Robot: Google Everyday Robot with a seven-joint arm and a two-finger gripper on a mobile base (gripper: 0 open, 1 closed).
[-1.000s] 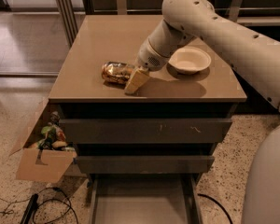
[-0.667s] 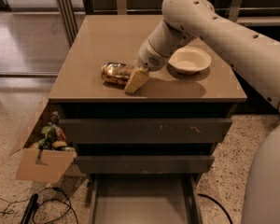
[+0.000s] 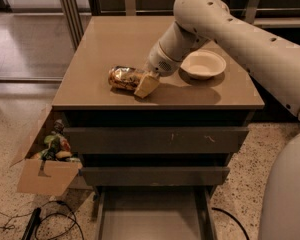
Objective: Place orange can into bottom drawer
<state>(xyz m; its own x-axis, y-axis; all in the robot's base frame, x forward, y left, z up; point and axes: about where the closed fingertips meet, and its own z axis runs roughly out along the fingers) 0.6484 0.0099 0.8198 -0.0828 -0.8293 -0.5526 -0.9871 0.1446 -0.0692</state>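
Observation:
The orange can [image 3: 124, 78] lies on its side on the brown cabinet top [image 3: 115, 39], left of centre near the front edge. My gripper [image 3: 144, 85] is down at the can's right end, touching it, with the cream arm reaching in from the upper right. The bottom drawer [image 3: 150, 216] is pulled out at the foot of the cabinet, a shallow grey tray with nothing in it.
A cream bowl [image 3: 203, 64] sits on the top to the right of the gripper. Two closed dark drawer fronts [image 3: 155, 140] are above the open drawer. An open cardboard box [image 3: 42, 176] of items stands on the floor at the left, with cables [image 3: 50, 221] beside it.

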